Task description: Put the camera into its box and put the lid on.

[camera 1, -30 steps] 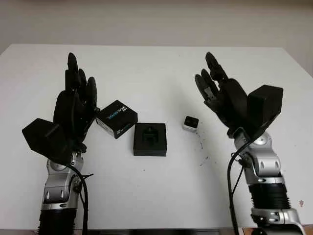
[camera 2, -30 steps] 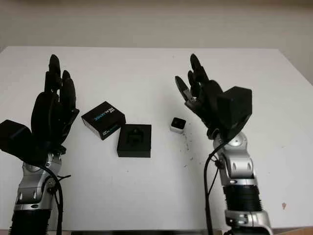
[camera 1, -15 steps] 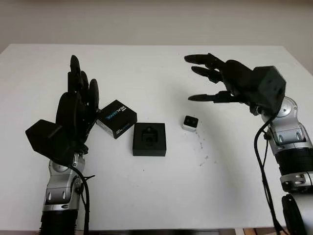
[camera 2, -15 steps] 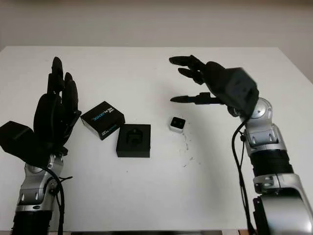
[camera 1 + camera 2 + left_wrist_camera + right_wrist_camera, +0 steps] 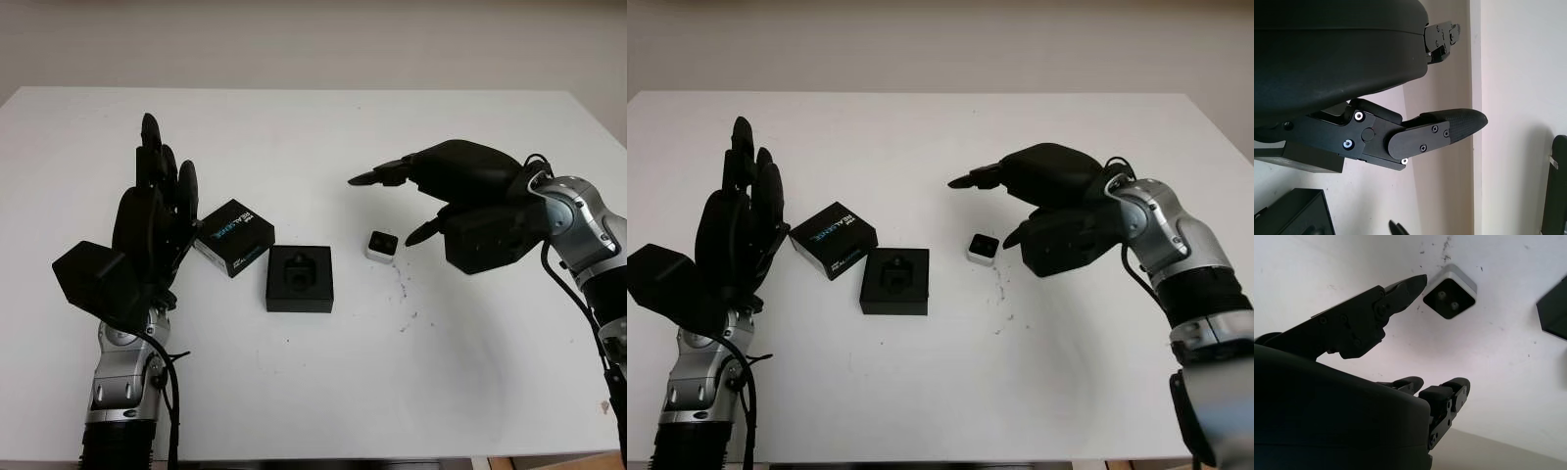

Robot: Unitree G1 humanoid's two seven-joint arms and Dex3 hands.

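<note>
**Right hand closing in on the camera**

At the left of the head view, the left hand point(image 5: 152, 230) is standing upright above the white surface point(image 5: 294, 392), open and holding nothing. Just beside it the lid point(image 5: 233, 237), black with printed lettering, is lying flat. Right of that, at centre frame, the box point(image 5: 300, 278) is sitting open, showing a dark moulded insert.

Further right, the camera point(image 5: 382, 246) is resting alone on the surface: a small cube with a pale shell and black lens face. It is looking light, rigid and probably smooth, so pinching its opposite side walls, off the lens, seems wisest.

At the right, the right hand point(image 5: 460, 201) is hovering over it, open, one of its fingers point(image 5: 1400, 291) nearing the camera's edge.
</note>
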